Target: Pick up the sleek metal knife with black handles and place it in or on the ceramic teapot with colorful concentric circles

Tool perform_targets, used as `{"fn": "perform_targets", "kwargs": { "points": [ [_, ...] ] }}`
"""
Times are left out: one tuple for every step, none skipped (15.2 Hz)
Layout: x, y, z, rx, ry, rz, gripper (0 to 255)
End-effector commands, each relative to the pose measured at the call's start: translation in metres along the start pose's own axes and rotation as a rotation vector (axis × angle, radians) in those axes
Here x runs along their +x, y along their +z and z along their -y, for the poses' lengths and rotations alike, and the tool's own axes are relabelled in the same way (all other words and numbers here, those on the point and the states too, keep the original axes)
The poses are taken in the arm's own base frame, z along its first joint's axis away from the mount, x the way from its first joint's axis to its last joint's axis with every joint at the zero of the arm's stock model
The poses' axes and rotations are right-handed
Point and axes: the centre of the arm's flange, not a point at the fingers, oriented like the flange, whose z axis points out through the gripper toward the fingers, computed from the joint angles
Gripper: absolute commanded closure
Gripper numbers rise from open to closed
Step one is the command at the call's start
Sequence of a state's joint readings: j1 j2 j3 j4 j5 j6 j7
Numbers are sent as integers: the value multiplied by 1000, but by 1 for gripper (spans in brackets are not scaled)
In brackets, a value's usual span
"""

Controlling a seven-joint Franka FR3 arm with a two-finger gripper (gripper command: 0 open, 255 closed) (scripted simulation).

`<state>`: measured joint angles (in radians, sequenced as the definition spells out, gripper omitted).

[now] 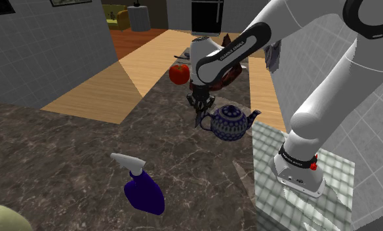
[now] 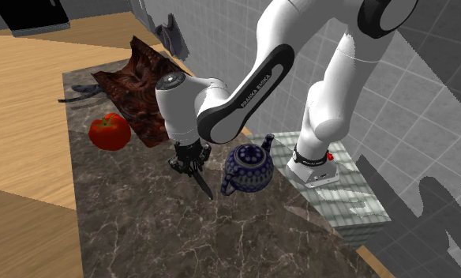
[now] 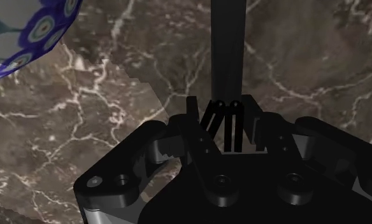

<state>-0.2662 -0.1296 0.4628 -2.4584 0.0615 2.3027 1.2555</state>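
And the count was on: one arm (image 1: 328,79), one gripper (image 2: 188,164), and one knife (image 2: 203,183), clasped in that gripper with the blade pointing down. One teapot (image 1: 231,123) sat just beside the gripper, blue with ringed dots, showing one spout and one handle. One round red fruit (image 2: 109,131) lay near the gripper on the side away from the teapot. One brown patterned cloth (image 2: 138,87) was there too, close by the fruit. One spray bottle (image 1: 143,187), purple with a white head, stood well apart from the gripper. One pale green rounded thing (image 1: 0,220) lay farther from the gripper than anything else, too cut off to name.
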Motion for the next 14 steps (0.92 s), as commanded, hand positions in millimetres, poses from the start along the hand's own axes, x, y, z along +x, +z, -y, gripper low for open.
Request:
{"fn": "perform_targets", "kwargs": {
  "points": [
    [0, 5, -3, -16, 2, 6, 255],
    [0, 5, -3, -16, 2, 6, 255],
    [1, 5, -3, -16, 2, 6, 255],
    [-1, 6, -2, -16, 2, 6, 255],
    [-1, 0, -3, -16, 2, 6, 255],
    [-1, -5, -3, -16, 2, 6, 255],
    [-1, -10, -3, -16, 2, 6, 255],
    [-1, -16, -3, -16, 2, 6, 255],
    [-1, -21, -4, -16, 2, 6, 255],
    [-1, -26, -4, -16, 2, 6, 255],
    [-1, -31, -4, -16, 2, 6, 255],
    [-1, -37, -4, -16, 2, 6, 255],
    [-1, -42, -4, -16, 2, 6, 255],
    [-1, -47, -5, -16, 2, 6, 255]
  ]
}}
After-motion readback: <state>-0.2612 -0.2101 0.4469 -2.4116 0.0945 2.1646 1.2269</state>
